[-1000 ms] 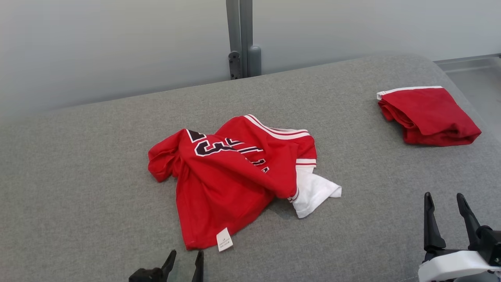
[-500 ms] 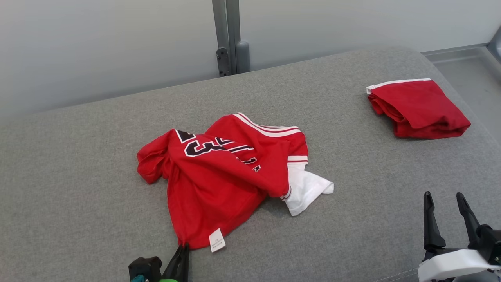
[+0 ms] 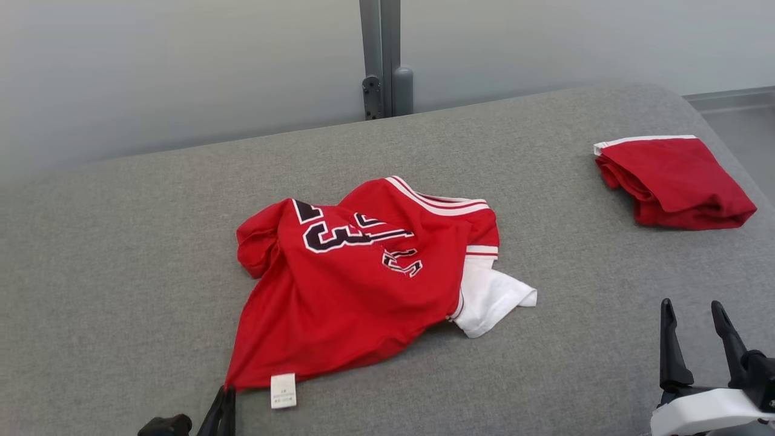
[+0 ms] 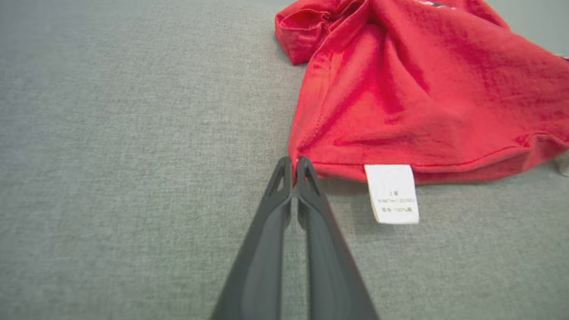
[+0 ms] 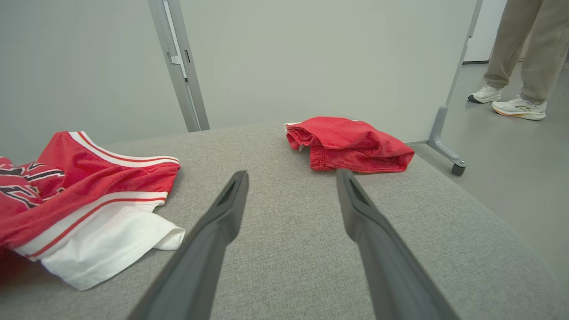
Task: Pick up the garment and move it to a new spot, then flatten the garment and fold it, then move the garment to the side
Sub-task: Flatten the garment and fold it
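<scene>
Left gripper (image 4: 294, 162) now pinched on red jersey (image 3: 357, 284) hem corner, hem pulled out leftward, right gripper (image 3: 692, 307) spread wide, empty

A lab-like test space: plain partition panels (image 5: 311, 58) on a castered metal foot (image 5: 446, 150), bare grey floor (image 5: 511, 151).

red jersey (image 3: 345, 303), grey tabletop (image 3: 121, 272), white tag (image 3: 283, 390)

tabletop (image 3: 109, 260): grey woven fabric is covering it, and its far right corner is rounding off.
red jersey (image 3: 351, 297): is lying crumpled near the middle, with black-and-white lettering facing up.
white panel (image 3: 493, 297): is sticking out from the jersey's right side, resting on the fabric.
care label (image 3: 283, 390): is lying flat at the near hem.
folded red garment (image 3: 678, 181): is sitting near the far right corner, well apart from the jersey.
</scene>
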Available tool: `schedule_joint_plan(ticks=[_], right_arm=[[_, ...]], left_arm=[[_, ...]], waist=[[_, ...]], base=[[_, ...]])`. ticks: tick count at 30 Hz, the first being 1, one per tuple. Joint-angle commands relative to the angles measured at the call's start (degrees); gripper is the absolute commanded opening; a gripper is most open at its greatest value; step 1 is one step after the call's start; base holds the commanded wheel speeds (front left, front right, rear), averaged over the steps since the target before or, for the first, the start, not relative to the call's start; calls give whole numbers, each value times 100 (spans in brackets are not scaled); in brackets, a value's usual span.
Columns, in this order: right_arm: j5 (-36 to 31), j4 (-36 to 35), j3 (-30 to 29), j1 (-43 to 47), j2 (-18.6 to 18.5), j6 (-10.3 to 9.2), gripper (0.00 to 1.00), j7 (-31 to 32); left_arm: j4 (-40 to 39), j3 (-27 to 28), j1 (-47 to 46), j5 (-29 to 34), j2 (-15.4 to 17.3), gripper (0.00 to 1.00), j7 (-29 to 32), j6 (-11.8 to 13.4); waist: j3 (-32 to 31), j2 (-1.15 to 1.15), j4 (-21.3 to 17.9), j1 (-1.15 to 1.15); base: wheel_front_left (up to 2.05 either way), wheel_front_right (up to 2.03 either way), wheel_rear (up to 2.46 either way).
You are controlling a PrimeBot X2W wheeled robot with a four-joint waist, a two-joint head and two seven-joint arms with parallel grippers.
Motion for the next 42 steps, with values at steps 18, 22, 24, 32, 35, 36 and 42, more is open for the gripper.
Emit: schedule_joint_plan(ticks=[18,22,24,32,35,36,42], right_arm=[[-68,-39,3,59,-15,-8,100,-15],[-90,-77,-92,77,-14,-8,100,-15],[-121,-89,-118,87,-14,-8,100,-15],[-249,-10,-39,80,-14,-8,100,-15],[-254,71,4,47,-14,-8,100,-15],[-258,96,8,34,-14,-8,100,-15],[-201,234,83,-23,-14,-8,100,-15]], left_arm=[[-1384,421,743,88,99,100,-22,406],[-2068,567,1050,364,87,100,-21,458],[-2253,643,1160,514,41,100,-22,477],[-2412,971,1291,906,-255,100,-22,113],[-2288,1048,1304,1000,-330,100,-24,-74],[-2251,1071,1286,1030,-356,100,-23,-125],[-2036,1212,1154,1171,-440,100,-23,-320]], waist=[[-119,0,116,0],[-143,0,174,0],[-166,0,230,0],[-224,0,416,0],[-230,0,460,0],[-231,0,473,0],[-228,0,515,0]], base=[[0,0,0],[0,0,0],[0,0,0],[0,0,0],[0,0,0],[0,0,0],[0,0,0]])
